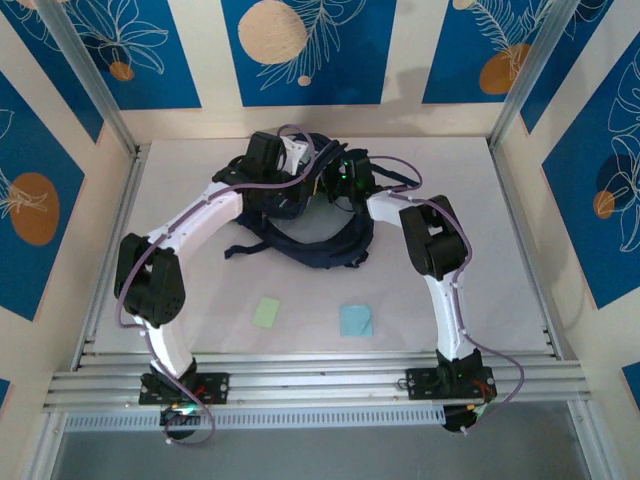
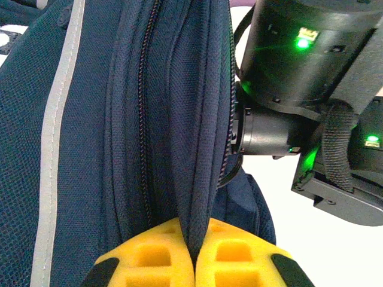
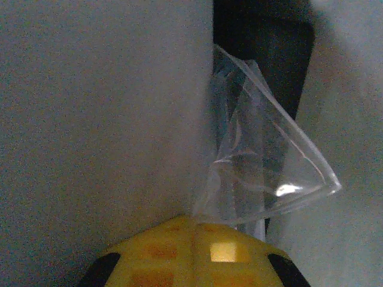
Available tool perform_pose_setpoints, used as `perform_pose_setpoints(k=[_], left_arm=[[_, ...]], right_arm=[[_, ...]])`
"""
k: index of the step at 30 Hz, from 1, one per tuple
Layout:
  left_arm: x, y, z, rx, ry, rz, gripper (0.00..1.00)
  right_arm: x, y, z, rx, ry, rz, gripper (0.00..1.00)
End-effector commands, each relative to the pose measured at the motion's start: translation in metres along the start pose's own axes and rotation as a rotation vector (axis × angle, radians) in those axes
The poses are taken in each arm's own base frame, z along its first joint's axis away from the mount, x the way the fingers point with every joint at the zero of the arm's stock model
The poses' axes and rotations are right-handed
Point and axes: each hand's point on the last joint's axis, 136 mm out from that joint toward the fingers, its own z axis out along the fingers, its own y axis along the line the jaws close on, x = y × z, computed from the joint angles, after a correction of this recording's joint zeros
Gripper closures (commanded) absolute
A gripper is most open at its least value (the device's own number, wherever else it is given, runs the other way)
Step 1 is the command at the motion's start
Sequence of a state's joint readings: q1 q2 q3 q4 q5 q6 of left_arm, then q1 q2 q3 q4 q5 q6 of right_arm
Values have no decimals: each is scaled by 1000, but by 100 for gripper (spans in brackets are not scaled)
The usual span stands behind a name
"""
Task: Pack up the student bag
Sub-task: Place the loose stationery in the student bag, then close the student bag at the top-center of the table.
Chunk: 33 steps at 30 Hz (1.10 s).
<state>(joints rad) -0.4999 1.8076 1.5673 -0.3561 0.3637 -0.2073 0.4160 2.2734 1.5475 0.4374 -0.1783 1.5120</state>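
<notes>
The student bag (image 1: 318, 238), dark navy with a light grey trim stripe (image 2: 55, 131), lies at the middle back of the table with both wrists over its top end. My left gripper (image 2: 194, 236) is shut on a raised fold of the bag's navy fabric beside a zipper line (image 2: 142, 119). My right gripper (image 3: 194, 219) is shut on the corner of a clear plastic bag (image 3: 263, 161). That plastic bag hangs in a dim space, with a pale grey surface (image 3: 102, 107) on one side and something black (image 3: 281, 54) behind it.
A light green card (image 1: 267, 311) and a light blue card (image 1: 356, 320) lie flat on the white table in front of the bag. The right arm's wrist with green lights (image 2: 299, 78) hangs close to the right of the held fold. Metal frame posts stand at the back corners.
</notes>
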Motion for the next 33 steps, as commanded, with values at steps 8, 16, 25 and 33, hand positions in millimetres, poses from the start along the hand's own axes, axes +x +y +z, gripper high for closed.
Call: perform_pose_setpoints(k=[8,16,25,33], left_arm=[[-35,-44,-8,147,-123,48,100],[-40,-51,-8,178,-150,17,100],[-31,-28,6,75,-118,17,99],[-30,-19,13,40,-118,13,94]], right_arm=[[-27,-16,-21,122,-106,-107,99],[-36,-25,-3,104,-57,-82,98],[-26,-6,-45,108,-40,-166,60],[16,5,-109,86,104,-235,38]])
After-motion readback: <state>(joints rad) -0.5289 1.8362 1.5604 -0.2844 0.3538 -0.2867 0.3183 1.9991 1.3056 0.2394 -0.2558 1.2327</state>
